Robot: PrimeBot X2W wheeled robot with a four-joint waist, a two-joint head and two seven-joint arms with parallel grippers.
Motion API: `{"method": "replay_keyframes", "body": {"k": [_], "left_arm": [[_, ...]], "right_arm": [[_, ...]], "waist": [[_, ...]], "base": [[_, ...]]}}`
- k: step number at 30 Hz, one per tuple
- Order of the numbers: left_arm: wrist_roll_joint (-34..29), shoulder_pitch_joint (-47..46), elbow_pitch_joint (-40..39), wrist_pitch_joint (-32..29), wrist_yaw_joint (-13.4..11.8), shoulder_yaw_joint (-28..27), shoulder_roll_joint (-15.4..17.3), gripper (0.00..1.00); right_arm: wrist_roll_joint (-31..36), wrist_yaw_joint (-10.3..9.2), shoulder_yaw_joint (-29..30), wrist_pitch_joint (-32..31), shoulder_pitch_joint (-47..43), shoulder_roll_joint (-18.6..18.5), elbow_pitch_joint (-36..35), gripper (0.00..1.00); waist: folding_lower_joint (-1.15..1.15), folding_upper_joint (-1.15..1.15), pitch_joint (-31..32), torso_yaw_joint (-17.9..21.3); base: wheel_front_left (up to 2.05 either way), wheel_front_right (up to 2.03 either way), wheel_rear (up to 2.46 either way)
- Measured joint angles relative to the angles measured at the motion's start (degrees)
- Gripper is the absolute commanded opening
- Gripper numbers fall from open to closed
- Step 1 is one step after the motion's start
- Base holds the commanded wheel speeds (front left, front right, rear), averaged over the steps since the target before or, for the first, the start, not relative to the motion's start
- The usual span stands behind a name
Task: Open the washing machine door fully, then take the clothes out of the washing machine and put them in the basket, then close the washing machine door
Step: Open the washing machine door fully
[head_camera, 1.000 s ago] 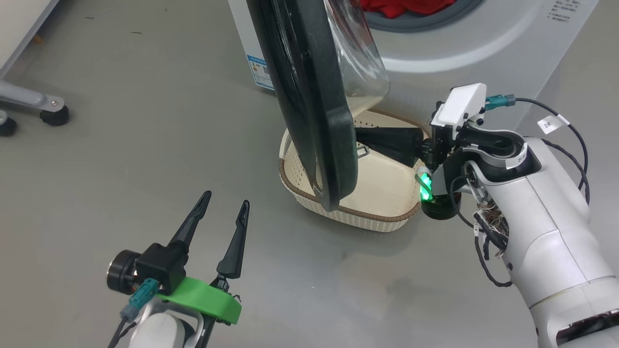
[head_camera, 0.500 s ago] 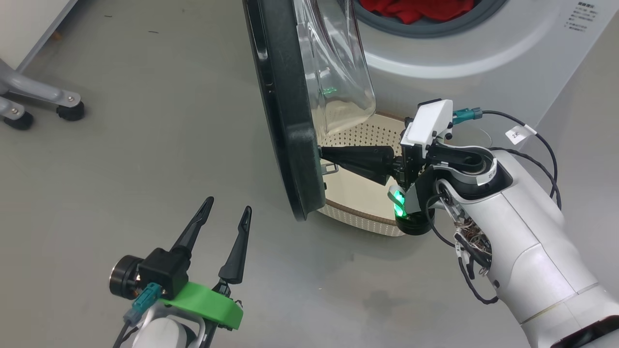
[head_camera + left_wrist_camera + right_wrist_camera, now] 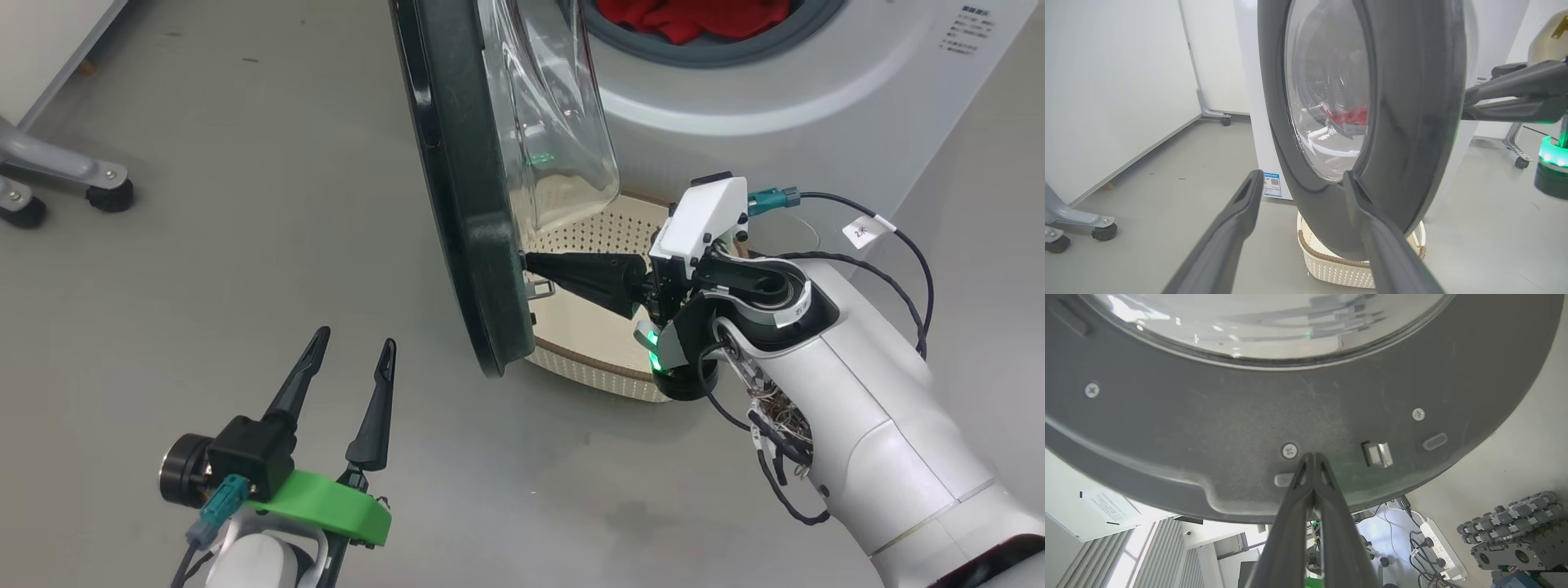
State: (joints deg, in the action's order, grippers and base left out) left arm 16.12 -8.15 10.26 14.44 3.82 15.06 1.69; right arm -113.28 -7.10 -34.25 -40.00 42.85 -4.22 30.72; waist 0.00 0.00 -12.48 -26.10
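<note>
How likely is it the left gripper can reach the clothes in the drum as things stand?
Probably not directly. The half-open washing machine door stands between the open left gripper and the clothes, with the shut right gripper against its inner rim.

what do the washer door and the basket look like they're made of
Washing machine door: rim looks like dark moulded plastic, glossy outside, grainy matte with screw heads on the inner face; the clear centre is probably glass, judging by its reflections. Basket: seems matte cream plastic punched with rows of holes; the brown rim looks woven, possibly moulded imitation.
</note>
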Motion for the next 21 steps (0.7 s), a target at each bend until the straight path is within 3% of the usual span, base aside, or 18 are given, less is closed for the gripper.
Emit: {"method": "replay_keyframes", "body": {"k": [5,10,16,21], "left_arm": [[-0.1,0.1,0.1,0.0,-0.1,-1.3,0.0,1.00],[-1.0,0.7,0.1,0.0,-0.3,-2.8,0.0,1.00],[-1.6,2.6,0.2,0.0,-0.8,-5.4,0.6,1.00],[-1.8,3.9,0.2,0.0,-1.1,-7.0,1.3,1.00]], "right_arm": [[4.4,3.25,0.0,4.1,0.0,0.4,1.0,0.00],[12.6,7.86,-1.6,9.1,-0.1,-0.2,1.8,0.00],[23.3,13.57,-3.8,17.9,-1.6,-5.2,1.8,0.00],[33.2,14.07,-6.6,26.0,-3.6,-8.5,1.3,0.00]], "waist": [[0.00,0.00,1.1,1.2],[0.00,0.00,2.7,3.0],[0.00,0.00,4.7,5.7],[0.00,0.00,6.6,8.2]], "base": [[0.00,0.00,0.00],[0.00,0.00,0.00],[0.00,0.00,0.00],[0.00,0.00,0.00]]}}
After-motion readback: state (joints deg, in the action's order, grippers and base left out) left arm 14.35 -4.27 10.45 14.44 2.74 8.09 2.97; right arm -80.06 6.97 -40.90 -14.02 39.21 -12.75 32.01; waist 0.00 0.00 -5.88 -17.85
